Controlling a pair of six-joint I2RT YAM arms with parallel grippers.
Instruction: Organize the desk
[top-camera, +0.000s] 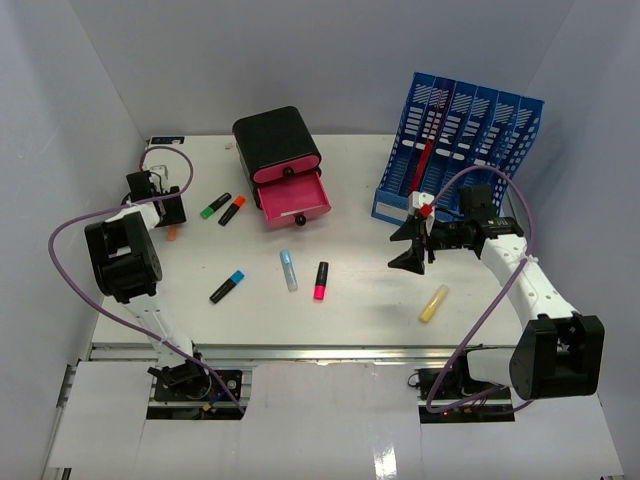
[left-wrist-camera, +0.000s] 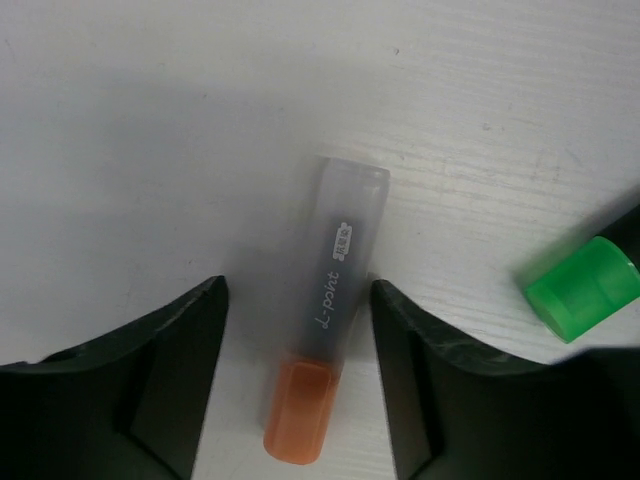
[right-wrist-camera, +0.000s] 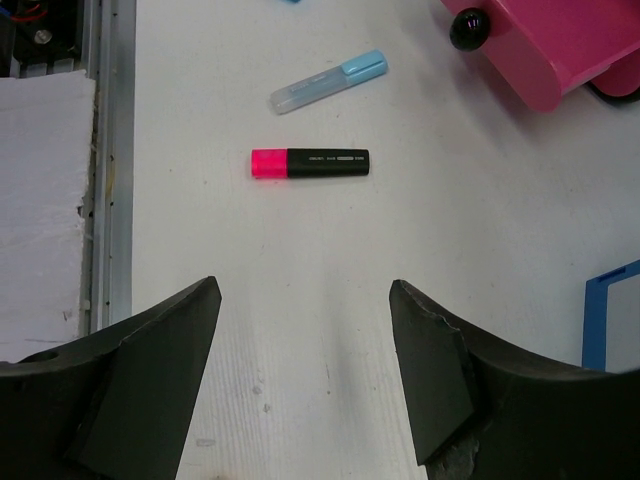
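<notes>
The white desk holds several scattered highlighters. My left gripper is at the far left, pointing down. In the left wrist view the left gripper is open, its jaws on either side of a translucent orange-capped highlighter lying on the desk, with gaps on both sides. My right gripper hovers open and empty right of centre, in front of the file rack. The right wrist view shows the right gripper over bare desk, with a pink-capped black highlighter and a light-blue one ahead of it.
A black drawer unit with its lower pink drawer pulled open stands at the back. A blue file rack is back right. Green, orange, blue-capped and yellow highlighters lie about. The metal rail runs along the front.
</notes>
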